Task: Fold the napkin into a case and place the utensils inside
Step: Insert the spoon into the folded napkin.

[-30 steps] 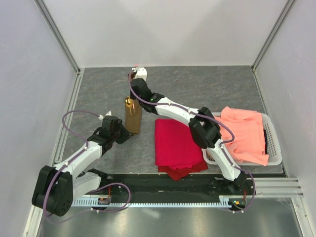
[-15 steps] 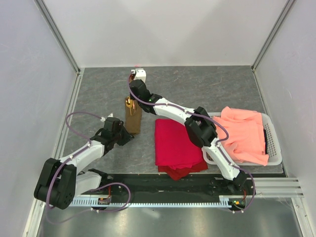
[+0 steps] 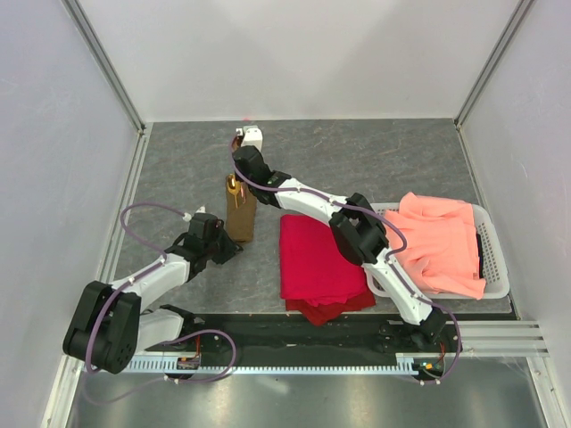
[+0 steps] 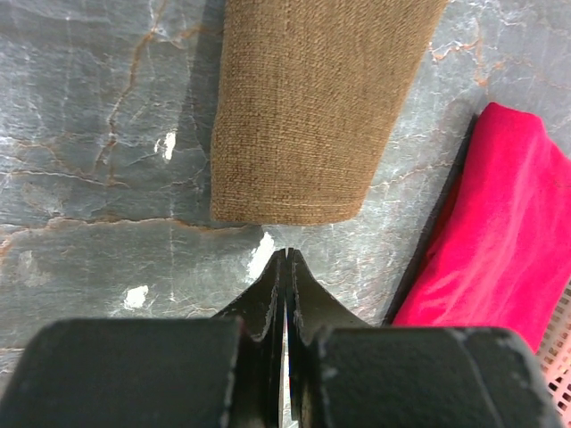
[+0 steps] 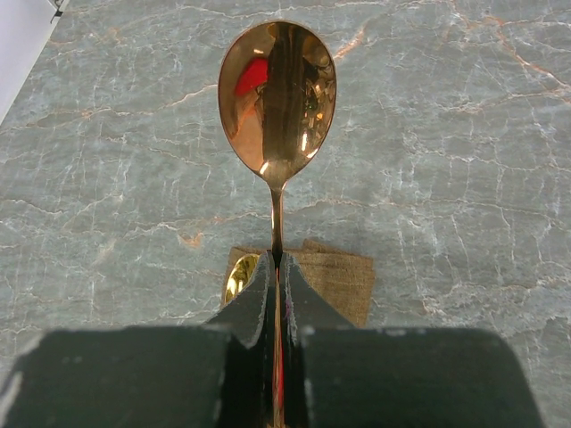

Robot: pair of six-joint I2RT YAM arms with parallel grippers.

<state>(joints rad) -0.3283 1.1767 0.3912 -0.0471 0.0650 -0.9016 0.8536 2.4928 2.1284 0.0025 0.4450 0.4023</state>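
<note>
A grey marbled surface [image 3: 393, 156] fills an enclosure with pale walls, and two robot arms reach onto it from its near edge. On the right side sits a white plastic basket [image 3: 497, 267] with a salmon-orange cloth [image 3: 442, 241] heaped in it and spilling over its far rim. Just left of the basket, near the middle, lies a folded bright red cloth [image 3: 317, 259]. Left of the red cloth and apart from it lies the napkin, folded into a narrow olive-brown case [image 3: 241, 218] that runs lengthwise away from the arms. The right arm stretches diagonally across the red cloth towards the far end of the case. The left arm lies low on the left side, pointing at the case's near end. The left end effector [image 4: 285, 263] is pressed fully closed with nothing in it. Its tip hangs just short of the case's near edge, with a strip of bare surface between them. The right end effector [image 5: 277, 267] is clamped on the thin handle of a gold spoon [image 5: 277, 94]. The shiny bowl points away from the fingers, over bare surface beyond the case. Beneath those fingers is the far end of the case, and the rounded tip of a second gold utensil [image 5: 239, 278] pokes out of it on the left.
</note>
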